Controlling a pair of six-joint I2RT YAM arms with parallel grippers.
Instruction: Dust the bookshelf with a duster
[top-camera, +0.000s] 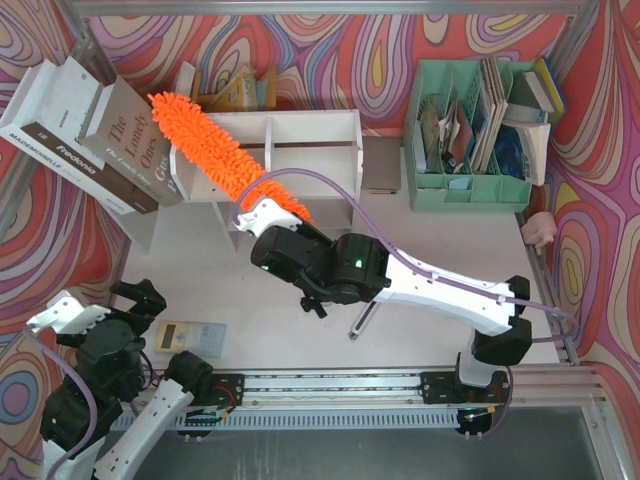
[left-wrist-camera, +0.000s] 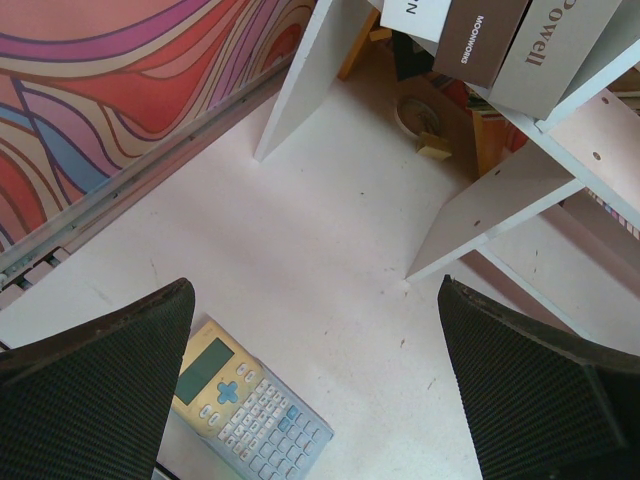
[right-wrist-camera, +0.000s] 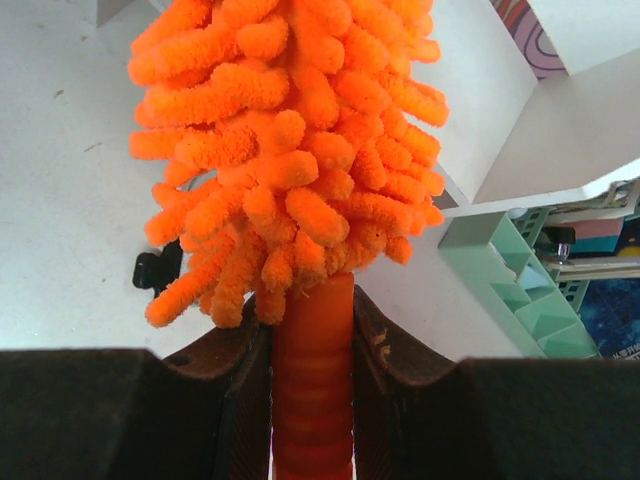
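My right gripper (right-wrist-camera: 312, 345) is clenched on the handle of the duster (top-camera: 215, 150). Its fluffy head lies across the left end of the bookshelf (top-camera: 315, 128), pointing toward ten o'clock in the top view. My left gripper (left-wrist-camera: 315, 295) hangs released down at seven o'clock, above a calculator (left-wrist-camera: 250, 412). My worry is the big books (top-camera: 125, 150) leaning at that left end, right beside the head. A hard sweep could topple them or twist the thin handle in my grip.
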